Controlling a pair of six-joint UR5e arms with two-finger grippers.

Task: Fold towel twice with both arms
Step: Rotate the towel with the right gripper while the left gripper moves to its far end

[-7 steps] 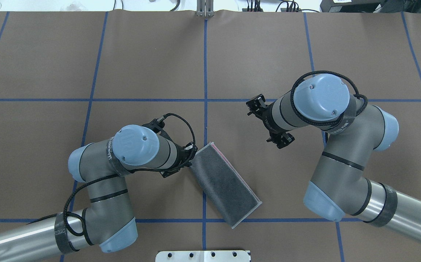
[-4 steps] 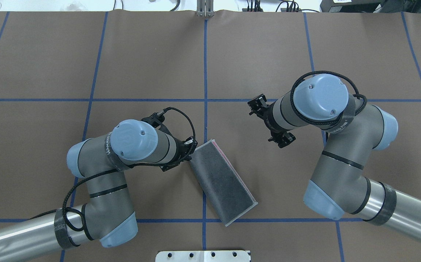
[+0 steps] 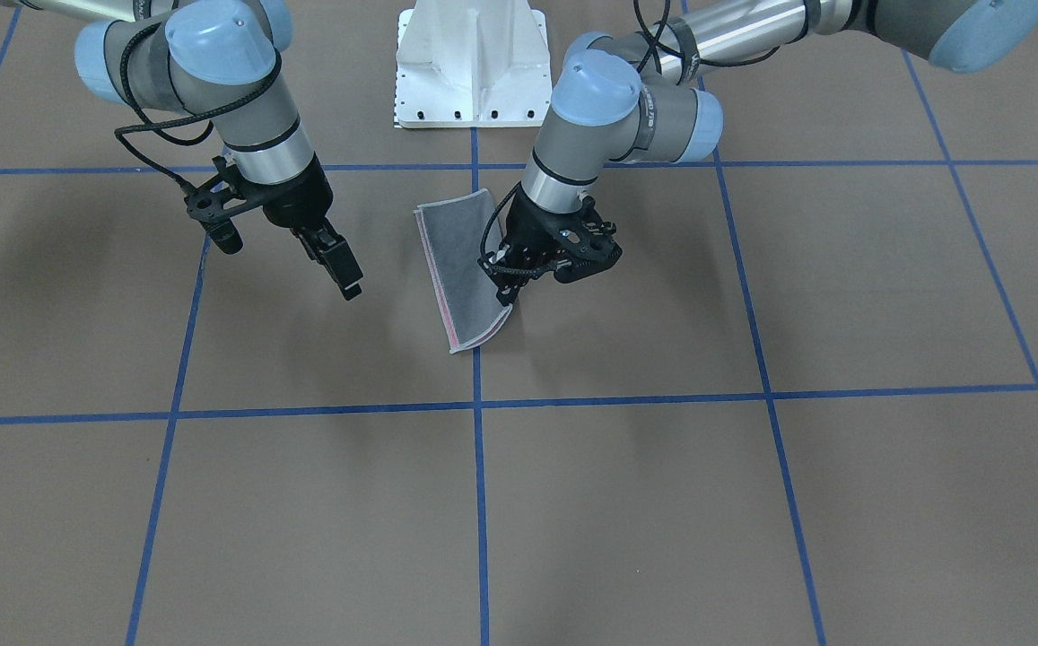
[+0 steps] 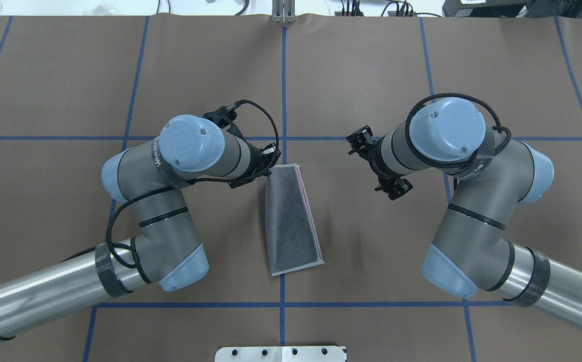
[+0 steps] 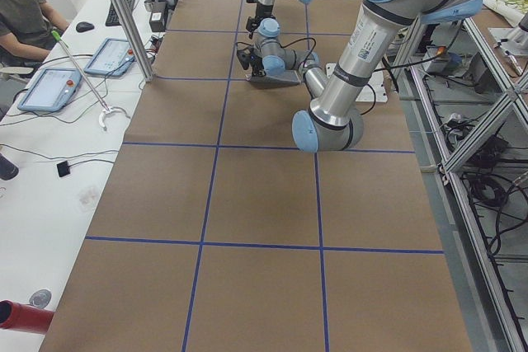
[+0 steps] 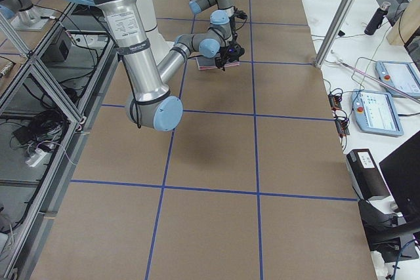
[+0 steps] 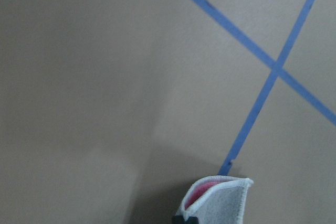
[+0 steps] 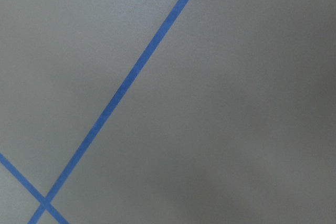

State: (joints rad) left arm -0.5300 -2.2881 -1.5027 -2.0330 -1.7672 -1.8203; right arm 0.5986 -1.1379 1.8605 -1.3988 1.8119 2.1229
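Brown table [image 4: 69, 75] — blue tape lines [image 4: 284, 75], towel [image 4: 291, 221], white base [image 3: 472, 63]

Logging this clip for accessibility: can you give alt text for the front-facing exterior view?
The left claw is shut on a corner of the folded grey towel on the brown table. The right claw hangs apart from it, holding nothing.

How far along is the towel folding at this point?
First fold looks done: the towel lies as a narrow strip, grey outside, pink showing at one edge. In hand: the left pincer grips its far end. The right pincer hovers apart, empty. Left: the second fold.
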